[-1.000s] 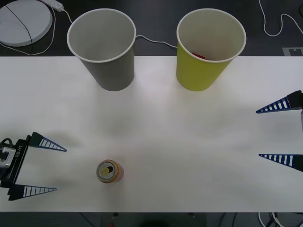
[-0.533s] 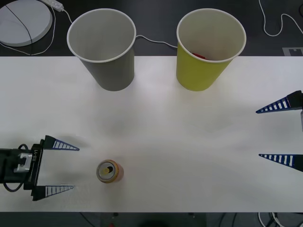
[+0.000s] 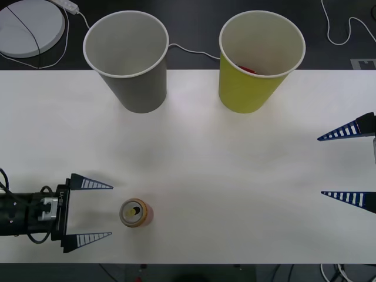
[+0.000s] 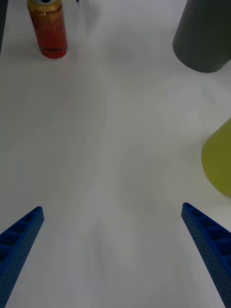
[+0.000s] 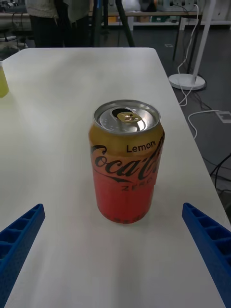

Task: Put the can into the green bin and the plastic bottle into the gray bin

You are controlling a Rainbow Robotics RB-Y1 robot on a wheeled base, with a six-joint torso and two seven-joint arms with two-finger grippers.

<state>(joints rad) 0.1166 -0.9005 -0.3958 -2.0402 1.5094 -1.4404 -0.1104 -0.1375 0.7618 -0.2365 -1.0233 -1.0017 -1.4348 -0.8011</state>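
- Reach step: the left gripper (image 3: 98, 211), blue ribbed fingers spread wide and holding nothing, sits low just left of the upright red-orange metal can (image 3: 136, 213) near the table's front edge
- The right gripper (image 3: 348, 164) waits open at far right
- Judged next: straddle the can, close, carry it to the yellow-green paper-cup bin (image 3: 258, 61) at far right of the gray bin (image 3: 128, 59)

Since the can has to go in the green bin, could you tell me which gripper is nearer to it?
Left. The left gripper is open right beside the can, fingers pointing at it. The right gripper waits open at the table's far right edge.
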